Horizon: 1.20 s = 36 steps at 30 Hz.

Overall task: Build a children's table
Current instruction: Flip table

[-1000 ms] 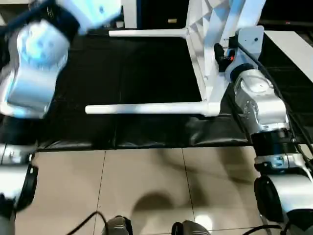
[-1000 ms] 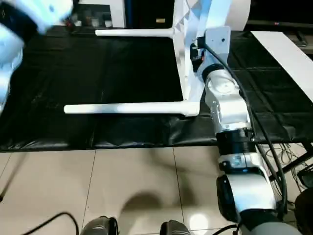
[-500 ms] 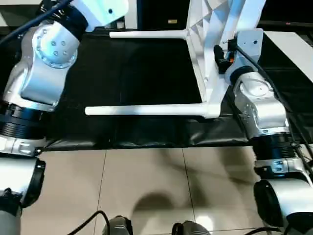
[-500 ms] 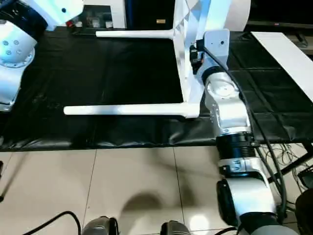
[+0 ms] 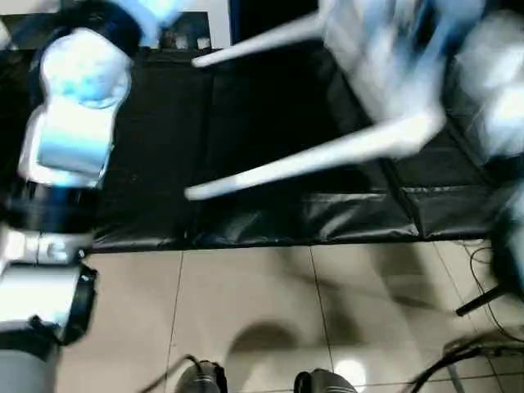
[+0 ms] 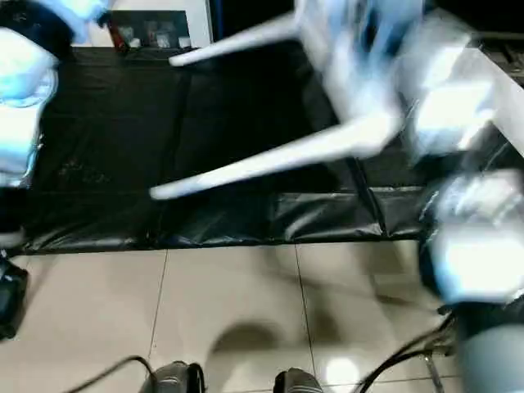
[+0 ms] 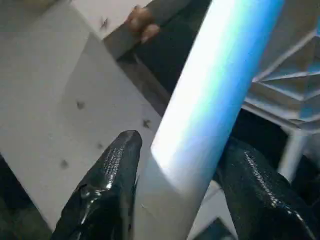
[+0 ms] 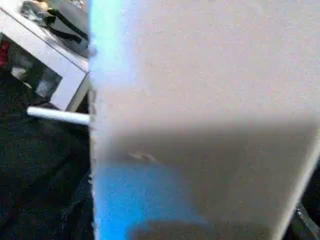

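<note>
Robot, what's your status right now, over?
Left gripper clamped on table leg. Right arm blurred beside tilted table. Person's hand nearby, past the leg.

The children's table [image 5: 385,74] is white all over, its tubular legs [image 5: 311,160] plain and its underside [image 7: 287,75] crossed by a pattern of white ribs; the mat [image 5: 246,123] under it is glossy black, creased, with pale glints; the floor [image 5: 270,311] is beige tile with thin darker grout lines. The left gripper [image 7: 175,185] has black fingers [image 7: 107,185] with a fine woven texture; the robot's forearm [image 5: 70,139] is silver with a black band.
</note>
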{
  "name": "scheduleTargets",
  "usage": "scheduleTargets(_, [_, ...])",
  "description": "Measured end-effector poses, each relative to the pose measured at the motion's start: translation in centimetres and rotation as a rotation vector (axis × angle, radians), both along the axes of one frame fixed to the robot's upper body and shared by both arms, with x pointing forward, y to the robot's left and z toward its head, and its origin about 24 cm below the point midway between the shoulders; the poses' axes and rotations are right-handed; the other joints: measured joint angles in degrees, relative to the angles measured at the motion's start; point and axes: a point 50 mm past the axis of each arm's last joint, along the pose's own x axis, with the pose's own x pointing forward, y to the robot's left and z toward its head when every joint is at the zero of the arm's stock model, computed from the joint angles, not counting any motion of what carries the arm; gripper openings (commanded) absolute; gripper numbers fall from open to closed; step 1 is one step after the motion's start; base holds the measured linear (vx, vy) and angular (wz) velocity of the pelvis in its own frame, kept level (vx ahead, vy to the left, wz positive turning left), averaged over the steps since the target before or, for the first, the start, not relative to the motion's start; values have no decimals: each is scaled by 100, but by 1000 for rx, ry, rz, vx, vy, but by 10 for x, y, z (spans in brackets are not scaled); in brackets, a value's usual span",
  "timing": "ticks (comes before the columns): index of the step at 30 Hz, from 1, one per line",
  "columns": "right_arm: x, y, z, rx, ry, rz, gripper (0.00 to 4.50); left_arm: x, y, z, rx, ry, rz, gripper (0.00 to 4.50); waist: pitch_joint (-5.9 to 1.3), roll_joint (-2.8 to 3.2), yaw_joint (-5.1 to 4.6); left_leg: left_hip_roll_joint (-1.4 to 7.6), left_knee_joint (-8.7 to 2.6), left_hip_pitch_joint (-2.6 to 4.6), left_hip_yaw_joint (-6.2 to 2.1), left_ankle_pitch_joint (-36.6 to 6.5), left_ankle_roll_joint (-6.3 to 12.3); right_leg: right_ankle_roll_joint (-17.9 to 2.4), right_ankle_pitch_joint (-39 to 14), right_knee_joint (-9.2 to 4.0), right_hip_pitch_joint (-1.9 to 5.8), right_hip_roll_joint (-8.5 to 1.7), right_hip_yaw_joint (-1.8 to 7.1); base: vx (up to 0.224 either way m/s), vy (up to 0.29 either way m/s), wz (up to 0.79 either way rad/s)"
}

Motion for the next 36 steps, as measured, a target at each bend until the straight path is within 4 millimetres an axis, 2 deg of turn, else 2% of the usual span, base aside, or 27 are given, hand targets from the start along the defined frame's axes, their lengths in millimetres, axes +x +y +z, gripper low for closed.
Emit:
scheduleTargets(2, [-2,5,15,-41,-25,29,197,-2,3,-8,-69,23,-2,224,-11,-47,-8,1,10,-2,-2,-2,3,1,-1,0,3,0,0,0,0,0])
scheduleTargets(4, [-3,9,24,-72,-38,56,197,-4,5,-16,-121,49,-1,221,-12,-64,-7,1,32,-1,-4,-10,15,2,-1,0,12,-4,0,0,0,0])
scheduleTargets(5, [-4,12,29,-93,-51,70,253,-5,6,-22,-152,67,-2,218,-11,-78,-3,-1,45,-2,-4,-14,21,2,-1,0,20,-5,2,0,0,0])
scheduleTargets(6, [-5,14,32,-113,-57,93,253,-5,8,-24,-169,79,5,218,-9,-96,-4,-1,52,-2,-6,-15,22,6,-3,1,25,-5,4,0,0,0])
scheduleTargets(10, [-7,29,39,-191,-71,180,306,-4,19,-35,-220,129,47,209,-37,-171,-16,-3,73,-2,-10,-19,29,40,-23,0,35,-6,10,0,0,0])
scheduleTargets(12, [-7,32,39,-199,-66,200,321,-4,22,-36,-226,140,58,203,-38,-233,-12,-3,78,-2,-16,-19,28,42,-25,-4,38,-6,8,0,0,0])
scheduleTargets(13, [-7,35,40,-205,-66,220,321,-3,23,-37,-231,150,64,203,-37,-243,-14,-4,82,-3,-17,-19,29,43,-25,-7,33,-6,9,0,0,0])
scheduleTargets(15, [-9,42,41,-224,-75,276,349,-1,30,-41,-248,179,97,198,-36,-243,-32,-9,98,-2,-19,-24,37,43,-25,-7,29,-10,13,0,0,0])
scheduleTargets(17, [-10,46,41,-233,-85,329,357,0,35,-44,-269,205,122,194,-35,-248,-48,-12,109,-7,-27,-26,40,43,-26,-9,24,-13,9,0,0,0])
scheduleTargets(22, [-14,51,41,-263,-135,411,399,6,32,-64,-306,295,136,180,-29,-237,-37,-20,125,-35,-29,-30,46,42,-25,-10,13,-20,11,0,0,0])
scheduleTargets(26, [-17,49,39,-176,-170,497,428,13,24,-89,-320,410,122,171,-16,-218,-12,-18,135,-118,-32,-29,46,-36,27,-14,-8,-20,5,0,0,0])
scheduleTargets(28, [-20,42,45,-45,-223,539,444,14,24,-100,-319,457,117,165,9,-178,-3,-17,151,-143,-32,-29,48,-66,73,-14,-21,-20,4,0,0,0])
scheduleTargets(29, [-24,33,52,75,-280,563,448,16,24,-105,-320,474,115,163,20,-161,11,-16,151,-158,-32,-27,51,-68,76,-14,-31,-20,2,0,0,0])
scheduleTargets(32, [-33,11,64,261,-386,576,450,19,28,-114,-320,488,114,161,32,-141,37,-7,151,-175,-40,-17,70,-70,86,-18,-37,-12,-11,0,0,0])
scheduleTargets(34, [-35,-2,60,321,-411,569,450,20,31,-117,-314,491,120,161,32,-141,38,4,151,-176,-49,-12,80,-70,86,-35,-29,0,-23,0,0,0])
scheduleTargets(36, [-33,-18,40,409,-405,545,450,20,35,-118,-295,486,109,161,47,-115,46,11,151,-172,-73,-11,85,-70,86,-61,1,6,-46,0,0,0])
